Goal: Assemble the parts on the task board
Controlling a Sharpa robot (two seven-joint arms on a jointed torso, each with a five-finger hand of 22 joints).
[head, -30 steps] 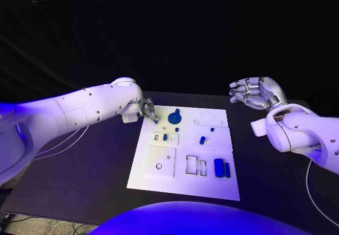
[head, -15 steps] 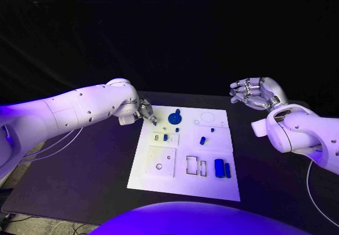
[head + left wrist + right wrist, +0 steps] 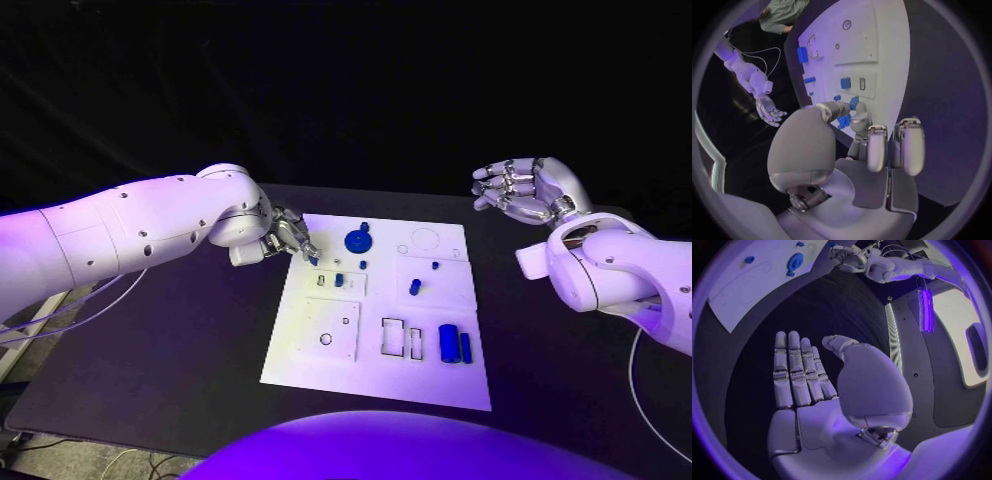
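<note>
The white task board (image 3: 335, 350) lies in the middle of the black table. My left hand (image 3: 293, 238) hovers over the board's far left corner and pinches a small blue part (image 3: 313, 259) between thumb and a finger; the pinch on the part (image 3: 844, 121) is plain in the left wrist view. A round blue part (image 3: 358, 240) sits just right of that hand. Several small blue pieces (image 3: 414, 287) lie mid-board and two blue bars (image 3: 454, 344) lie near the front right. My right hand (image 3: 522, 190) is raised beyond the board's far right corner, fingers loosely bent and partly open, holding nothing (image 3: 807, 380).
Bare black table (image 3: 159, 340) surrounds the board on all sides. Empty outlined slots (image 3: 392, 336) show on the board near the blue bars. My left arm (image 3: 130, 225) stretches across the table's far left.
My left hand has drawn slightly nearer and higher over the board's left edge, still pinching the small blue part. The right hand has hardly moved.
</note>
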